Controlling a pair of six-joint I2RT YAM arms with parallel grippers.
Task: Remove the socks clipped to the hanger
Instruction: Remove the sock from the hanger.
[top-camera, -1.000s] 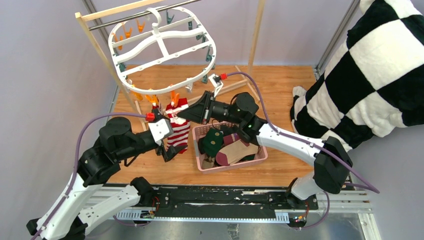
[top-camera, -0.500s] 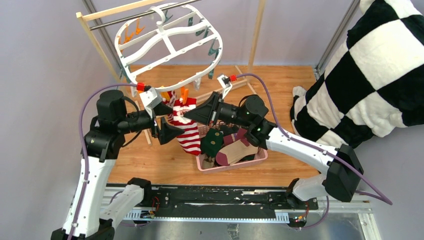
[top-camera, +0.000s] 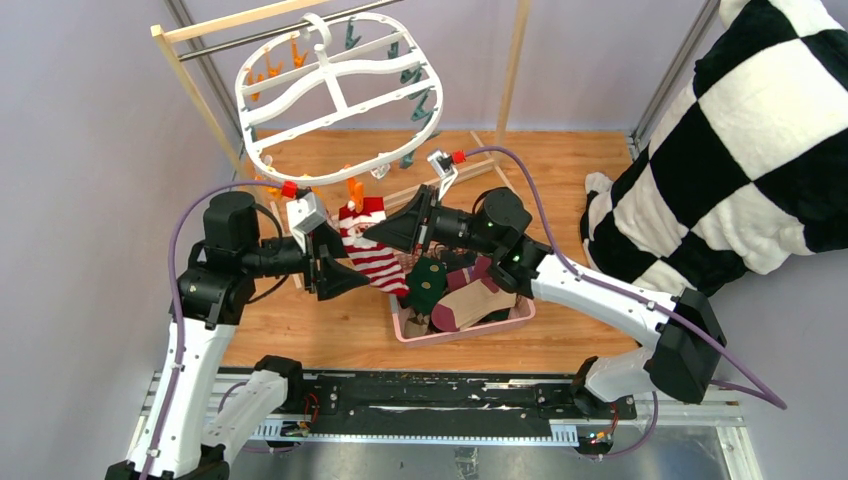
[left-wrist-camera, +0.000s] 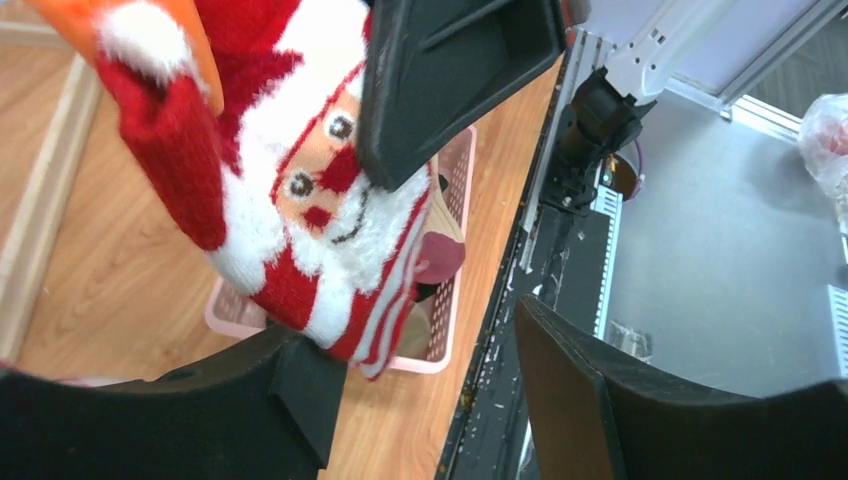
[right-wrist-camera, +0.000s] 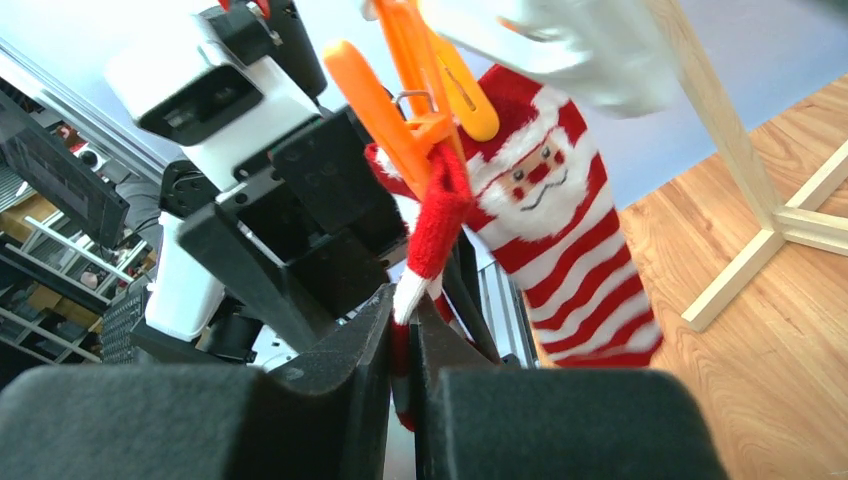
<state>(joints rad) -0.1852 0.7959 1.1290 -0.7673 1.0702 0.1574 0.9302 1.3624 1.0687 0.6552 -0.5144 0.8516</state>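
A big black-and-white checkered cloth (top-camera: 750, 140) is seen at the right edge. A wooden rack frame (top-camera: 515, 70) is set at the back, and the hanger (top-camera: 335, 85) is hung, tilted, from its bar. A pink slotted basket (top-camera: 470, 330) is placed on the wooden table (top-camera: 300, 325) between the arms, with a dark green sock (top-camera: 428, 285) and a tan-and-maroon sock (top-camera: 470, 303) laid inside. The red-and-white striped Santa sock (top-camera: 372, 255) is clipped by an orange clip (right-wrist-camera: 420, 110) at the hanger's near rim and hangs by the basket's left end. A fold of its cuff is pinched between the nearly closed fingers of the right gripper (right-wrist-camera: 403, 310). The left gripper (left-wrist-camera: 412, 330) is held with its fingers apart around the sock's lower part; contact there cannot be told for certain.
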